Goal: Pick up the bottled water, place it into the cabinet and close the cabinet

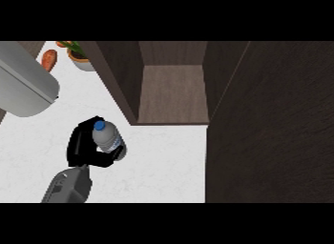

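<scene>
The bottled water [107, 136] is a clear bottle with a blue cap and a white label, seen from above with its cap pointing up-left. My left hand [81, 143] is shut on it, black fingers curled round its lower part, over the white counter [162, 164]. The open cabinet [173, 95] lies up and to the right of the bottle; its brown shelf shows bare. Its dark door [276, 128] stands open along the right side. My right hand does not show.
A large grey rounded shape [18, 81] fills the upper left. Behind it stand a potted plant [82, 61] and an orange item [50, 59]. The cabinet's left wall [117, 81] stands between the bottle and the shelf.
</scene>
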Tool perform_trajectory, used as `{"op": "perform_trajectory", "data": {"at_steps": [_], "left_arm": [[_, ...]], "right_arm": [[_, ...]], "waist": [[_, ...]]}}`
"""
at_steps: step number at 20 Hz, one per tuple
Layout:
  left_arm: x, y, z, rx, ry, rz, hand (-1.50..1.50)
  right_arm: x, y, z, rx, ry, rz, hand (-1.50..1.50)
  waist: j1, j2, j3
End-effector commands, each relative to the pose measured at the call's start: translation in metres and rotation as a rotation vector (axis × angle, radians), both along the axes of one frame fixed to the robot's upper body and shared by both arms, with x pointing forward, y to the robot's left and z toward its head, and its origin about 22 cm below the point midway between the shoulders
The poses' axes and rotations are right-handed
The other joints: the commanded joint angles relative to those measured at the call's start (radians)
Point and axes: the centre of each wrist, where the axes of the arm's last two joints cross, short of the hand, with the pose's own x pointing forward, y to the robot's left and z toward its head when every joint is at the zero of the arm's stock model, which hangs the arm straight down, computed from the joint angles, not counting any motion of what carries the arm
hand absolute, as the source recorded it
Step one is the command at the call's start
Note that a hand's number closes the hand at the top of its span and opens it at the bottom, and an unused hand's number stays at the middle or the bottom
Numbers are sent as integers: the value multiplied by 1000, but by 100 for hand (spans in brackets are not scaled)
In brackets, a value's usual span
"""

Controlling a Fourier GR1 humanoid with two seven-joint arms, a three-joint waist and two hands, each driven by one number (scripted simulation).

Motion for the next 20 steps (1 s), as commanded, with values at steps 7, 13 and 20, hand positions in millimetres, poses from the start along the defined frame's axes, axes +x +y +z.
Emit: {"op": "perform_trajectory", "data": {"at_steps": [7, 13, 20], "left_arm": [[20, -87, 71, 46, -37, -4, 150], [38, -122, 95, 90, -37, 34, 150], [63, -146, 102, 233, 28, 126, 150]], "right_arm": [[0, 22, 41, 7, -66, 37, -150], [0, 14, 37, 19, -70, 51, -150], [5, 19, 33, 26, -76, 61, -150]], "waist": [[-8, 4, -2], [-20, 8, -1], [-29, 13, -2]]}}
